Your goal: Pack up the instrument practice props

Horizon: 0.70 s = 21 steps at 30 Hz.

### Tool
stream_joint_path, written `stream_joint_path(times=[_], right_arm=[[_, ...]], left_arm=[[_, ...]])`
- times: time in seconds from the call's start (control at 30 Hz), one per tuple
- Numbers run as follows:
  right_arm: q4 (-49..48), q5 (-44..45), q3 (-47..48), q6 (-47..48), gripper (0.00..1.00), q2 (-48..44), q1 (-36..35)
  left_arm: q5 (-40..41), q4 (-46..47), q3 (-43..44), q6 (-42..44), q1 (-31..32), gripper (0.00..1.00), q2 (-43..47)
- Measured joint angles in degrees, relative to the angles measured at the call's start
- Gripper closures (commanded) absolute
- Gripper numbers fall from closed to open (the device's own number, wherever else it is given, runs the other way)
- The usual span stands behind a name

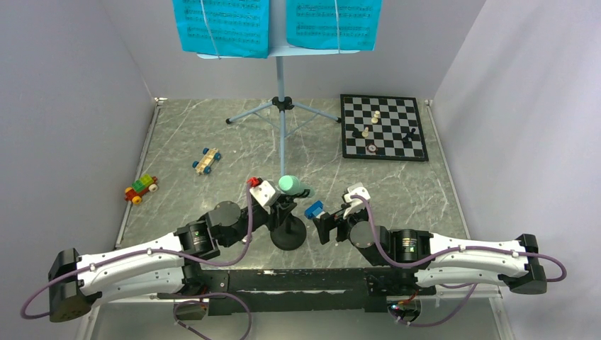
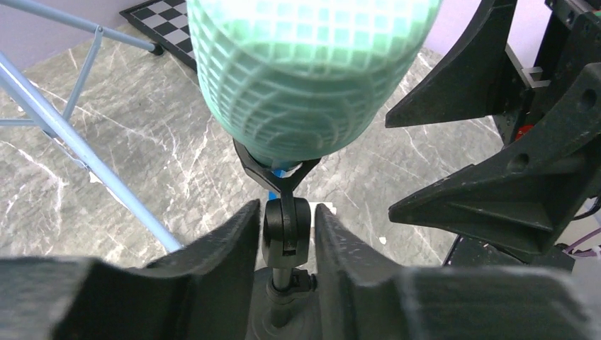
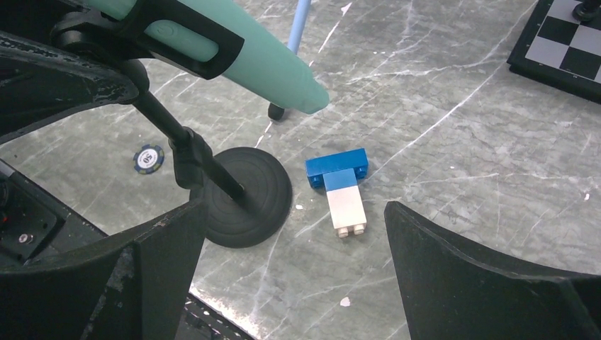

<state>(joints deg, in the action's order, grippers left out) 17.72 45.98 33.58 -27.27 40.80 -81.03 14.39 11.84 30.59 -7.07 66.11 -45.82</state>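
The microphone (image 1: 294, 185) sits clipped on its stand (image 1: 288, 234), near-middle of the tabletop (image 1: 425, 191). Our left pincer (image 2: 286, 234) flanks the stand's stiff neck joint, gripping or not we cannot tell; our right pincer (image 3: 290, 227) gapes empty. Light but top-heavy, we judge.

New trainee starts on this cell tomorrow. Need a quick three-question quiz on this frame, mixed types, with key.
1. True or false: the right gripper grips the block.
2. What sits between the fingers of the left gripper? A) a chess piece B) the mic stand C) a toy car
3. How many pages hang on the music stand?
Key: 1 false, it is open, clear of the block. 2 B. 3 two.
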Motion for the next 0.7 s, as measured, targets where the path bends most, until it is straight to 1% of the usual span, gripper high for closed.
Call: stream_joint_path(times=[0.03, 0.17, 0.23, 0.27, 0.47, 0.7], right_arm=[[0.02, 0.00, 0.00, 0.00, 0.00, 0.00, 0.00], [0.20, -0.02, 0.00, 0.00, 0.00, 0.00, 0.00], [0.26, -0.02, 0.00, 0.00, 0.00, 0.02, 0.00], [0.26, -0.02, 0.00, 0.00, 0.00, 0.02, 0.00], [0.22, -0.07, 0.00, 0.00, 0.00, 0.15, 0.00], [-0.26, -0.02, 0.00, 0.00, 0.00, 1.20, 0.00]], left_arm=[[0.13, 0.02, 0.00, 0.11, 0.00, 0.70, -0.22], [0.55, 0.98, 0.00, 0.42, 0.00, 0.84, -1.18], [0.57, 1.27, 0.00, 0.52, 0.00, 0.99, -1.44], [0.63, 1.44, 0.00, 0.42, 0.00, 1.00, -1.60], [1.14, 2.62, -0.90, -0.33, 0.00, 1.00, -2.36], [2.14, 4.35, -6.23, -3.63, 0.04, 1.00, -2.45]])
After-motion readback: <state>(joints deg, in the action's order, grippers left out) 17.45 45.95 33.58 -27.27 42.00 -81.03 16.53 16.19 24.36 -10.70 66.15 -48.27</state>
